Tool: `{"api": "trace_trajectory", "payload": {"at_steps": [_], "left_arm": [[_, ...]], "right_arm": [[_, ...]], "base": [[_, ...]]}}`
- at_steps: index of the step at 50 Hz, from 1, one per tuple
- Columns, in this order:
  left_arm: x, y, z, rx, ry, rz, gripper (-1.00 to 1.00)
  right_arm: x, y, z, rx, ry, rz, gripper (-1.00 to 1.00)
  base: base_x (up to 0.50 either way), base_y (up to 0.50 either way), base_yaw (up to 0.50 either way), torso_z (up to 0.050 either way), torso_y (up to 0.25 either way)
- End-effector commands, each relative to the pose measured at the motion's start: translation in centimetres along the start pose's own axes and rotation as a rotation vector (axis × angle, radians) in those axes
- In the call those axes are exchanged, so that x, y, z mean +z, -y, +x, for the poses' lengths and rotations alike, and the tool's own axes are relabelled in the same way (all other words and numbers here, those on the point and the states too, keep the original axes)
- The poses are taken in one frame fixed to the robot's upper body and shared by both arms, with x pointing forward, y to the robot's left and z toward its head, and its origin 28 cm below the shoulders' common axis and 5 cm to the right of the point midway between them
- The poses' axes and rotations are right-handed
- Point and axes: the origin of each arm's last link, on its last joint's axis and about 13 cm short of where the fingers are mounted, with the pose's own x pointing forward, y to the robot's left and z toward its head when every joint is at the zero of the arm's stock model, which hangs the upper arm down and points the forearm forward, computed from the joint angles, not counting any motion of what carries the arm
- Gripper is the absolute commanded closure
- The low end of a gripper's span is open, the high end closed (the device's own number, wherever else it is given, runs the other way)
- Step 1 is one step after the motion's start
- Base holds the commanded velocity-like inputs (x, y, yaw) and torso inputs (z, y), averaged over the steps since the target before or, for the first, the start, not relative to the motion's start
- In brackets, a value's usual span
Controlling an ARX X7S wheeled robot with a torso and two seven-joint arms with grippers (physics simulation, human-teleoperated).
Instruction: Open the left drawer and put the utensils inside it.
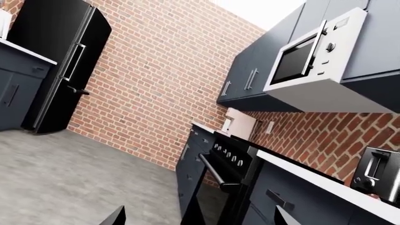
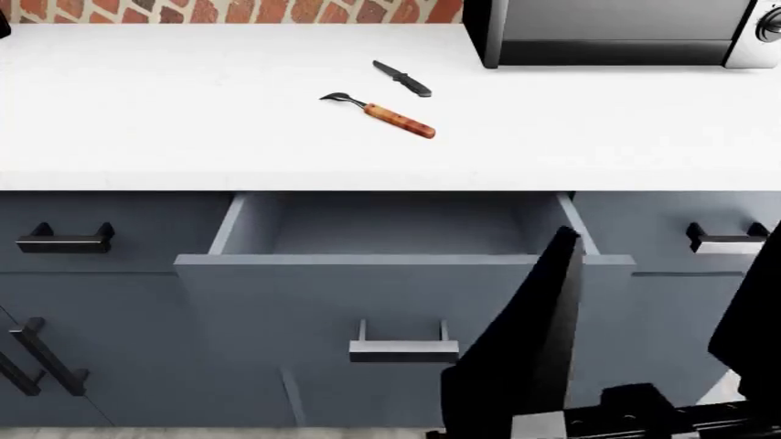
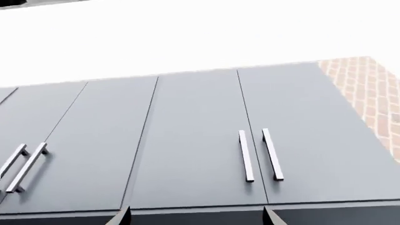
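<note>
In the head view the middle drawer (image 2: 403,293) is pulled out below the white counter (image 2: 183,137), and its grey-blue box shows nothing inside. Its bar handle (image 2: 404,348) faces me. On the counter behind it lie the utensils: a spoon (image 2: 384,112) with an orange-brown handle and a short dark knife (image 2: 403,79), close together. My left gripper (image 1: 200,220) is open and points along the kitchen floor. My right gripper (image 3: 196,218) is open and faces upper cabinet doors. Neither holds anything. Dark arm parts (image 2: 525,347) rise in front of the drawer's right half.
A steel appliance (image 2: 610,32) stands at the counter's back right. Closed drawers with handles flank the open one on the left (image 2: 68,240) and on the right (image 2: 726,240). The left wrist view shows a black fridge (image 1: 56,65), a stove (image 1: 225,168) and a toaster (image 1: 378,173).
</note>
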Motion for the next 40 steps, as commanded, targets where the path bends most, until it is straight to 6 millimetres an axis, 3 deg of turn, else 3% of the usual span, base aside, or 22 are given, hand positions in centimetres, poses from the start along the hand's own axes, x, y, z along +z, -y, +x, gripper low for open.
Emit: {"api": "trace_trajectory", "payload": {"at_steps": [1, 9, 40], "left_arm": [[-0.07, 0.04, -0.06, -0.010, 0.001, -0.006, -1.00], [0.07, 0.07, -0.09, -0.025, 0.020, -0.005, -1.00], [0.39, 0.12, -0.02, -0.065, 0.043, -0.060, -1.00]], "right_arm": [[1.31, 1.02, 1.15, -0.147, 0.061, 0.047, -1.00], [1.68, 1.19, 1.33, -0.182, 0.069, 0.030, -1.00], [1.82, 0.98, 0.84, -0.168, 0.055, 0.004, -1.00]], "base": [[0.00, 0.00, 0.00, 0.000, 0.000], [0.00, 0.00, 0.00, 0.004, 0.001], [0.00, 0.00, 0.00, 0.050, 0.014]]}}
